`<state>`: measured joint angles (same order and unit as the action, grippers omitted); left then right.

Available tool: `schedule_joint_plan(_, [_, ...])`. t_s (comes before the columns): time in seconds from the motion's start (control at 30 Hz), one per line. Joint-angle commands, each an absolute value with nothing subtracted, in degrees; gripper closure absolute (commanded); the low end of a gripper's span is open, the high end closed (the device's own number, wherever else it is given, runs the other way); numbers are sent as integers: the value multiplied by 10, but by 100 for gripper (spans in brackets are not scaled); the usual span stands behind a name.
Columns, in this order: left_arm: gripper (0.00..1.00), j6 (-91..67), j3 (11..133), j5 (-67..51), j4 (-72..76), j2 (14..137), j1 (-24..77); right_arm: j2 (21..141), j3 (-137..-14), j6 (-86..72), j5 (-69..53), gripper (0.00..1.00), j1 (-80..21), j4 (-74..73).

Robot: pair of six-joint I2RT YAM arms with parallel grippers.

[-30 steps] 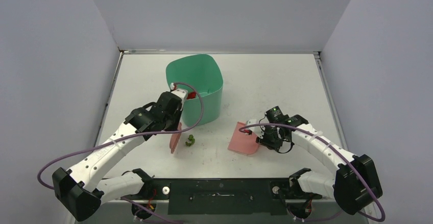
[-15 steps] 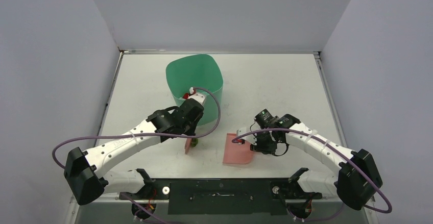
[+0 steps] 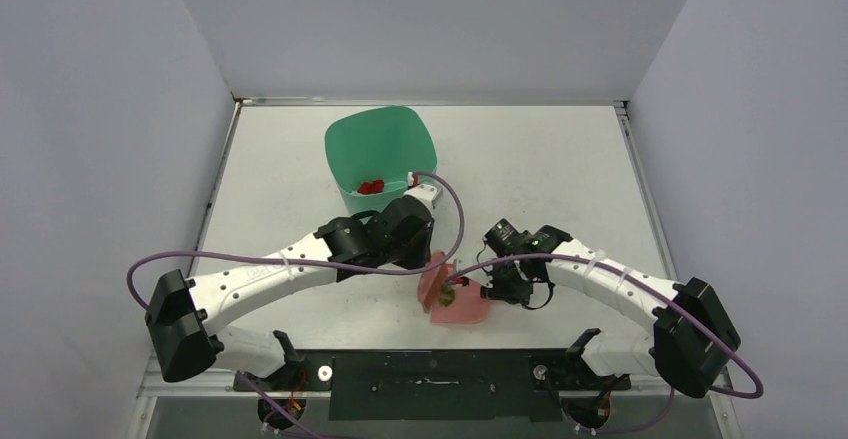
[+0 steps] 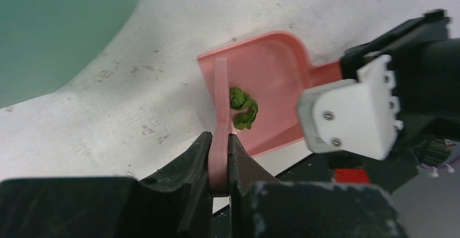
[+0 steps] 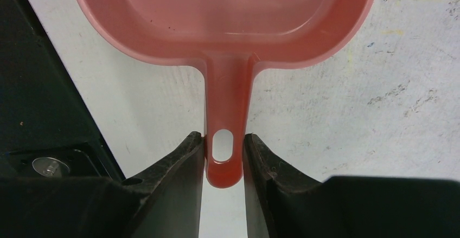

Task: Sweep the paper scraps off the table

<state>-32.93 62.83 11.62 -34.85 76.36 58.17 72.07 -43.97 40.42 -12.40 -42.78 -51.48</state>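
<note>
The job looks nearly done. An olive-green paper scrap (image 4: pixel 242 108) sits inside the pink dustpan (image 4: pixel 276 70), right against the pink brush (image 4: pixel 221 94). What seem to be red paper scraps (image 3: pixel 372 187) lie in the green bin (image 3: pixel 380 144), though they're tiny from above. I can spot no other wads on the white surface (image 3: pixel 560 159), so tipping the pan into the bin is probably what's left. The left end effector (image 4: pixel 219 159) is clenched on the brush. The right end effector (image 5: pixel 223 154) grasps the dustpan's handle from both sides.
</note>
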Motion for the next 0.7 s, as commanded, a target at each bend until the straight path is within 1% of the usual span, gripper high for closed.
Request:
schedule_joint_plan(0.0, [100, -333, 699, 111, -322, 744, 595, 696, -445, 395, -116, 91, -432, -497])
schedule_joint_plan(0.17, [100, -311, 717, 154, -355, 690, 595, 657, -423, 395, -114, 92, -428, -483])
schedule_joint_plan(0.37, [100, -305, 738, 194, -417, 614, 595, 625, -433, 395, -144, 94, -423, -477])
schedule_joint_plan(0.53, [100, -304, 746, 199, -469, 544, 595, 603, -469, 411, -173, 95, -422, -497])
schedule_joint_plan(0.67, [100, -315, 781, 202, -556, 525, 594, 618, -520, 436, -192, 95, -417, -525])
